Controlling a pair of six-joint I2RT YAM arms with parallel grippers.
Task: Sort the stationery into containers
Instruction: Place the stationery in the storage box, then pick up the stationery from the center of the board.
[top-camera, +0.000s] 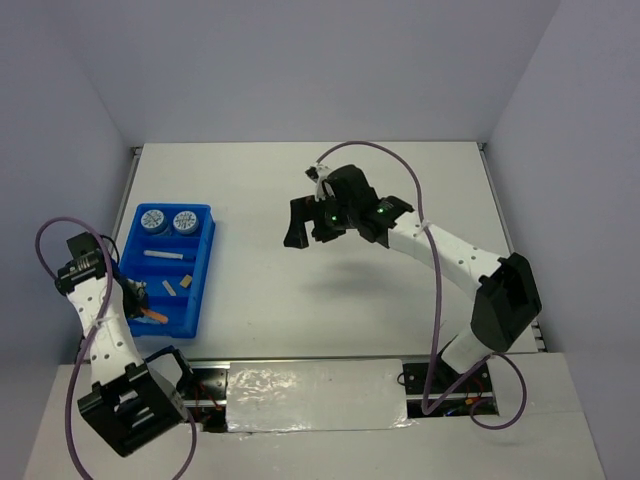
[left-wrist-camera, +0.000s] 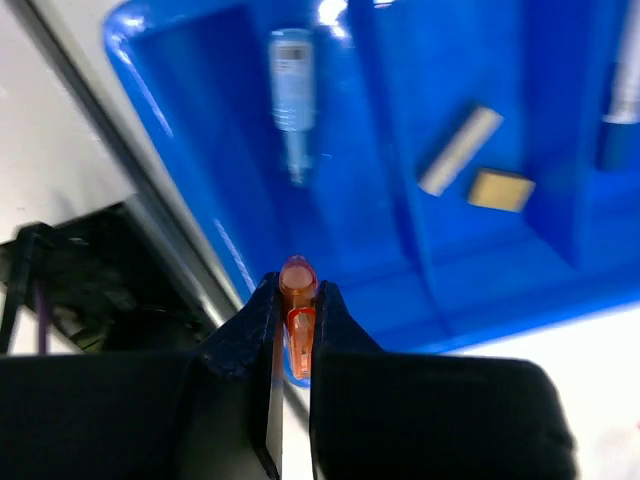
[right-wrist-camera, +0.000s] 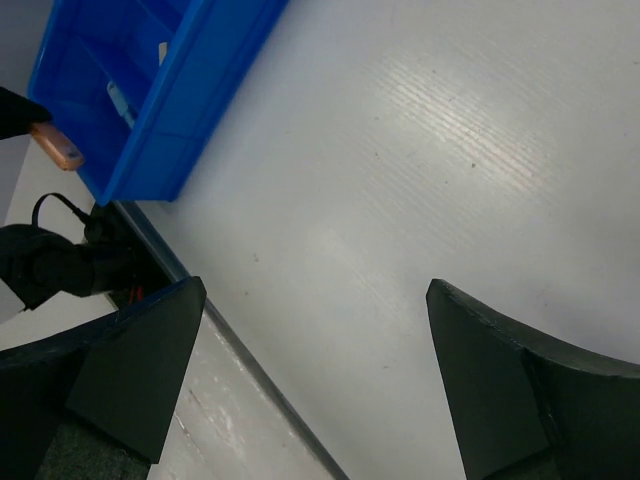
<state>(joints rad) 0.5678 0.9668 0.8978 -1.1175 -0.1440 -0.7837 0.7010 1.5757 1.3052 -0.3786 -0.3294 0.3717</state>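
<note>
My left claw (left-wrist-camera: 292, 318) pinches the orange stick (left-wrist-camera: 296, 284) over the blue tray (left-wrist-camera: 380, 130), lower left; my right claw (right-wrist-camera: 315, 290) gapes wide above the counter (top-camera: 330, 300), mid-frame.

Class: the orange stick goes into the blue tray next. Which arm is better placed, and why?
Left. Its fingers pinch the orange stick over the blue tray. The right arm's fingers hang open and empty above the table, away from the tray.
</note>
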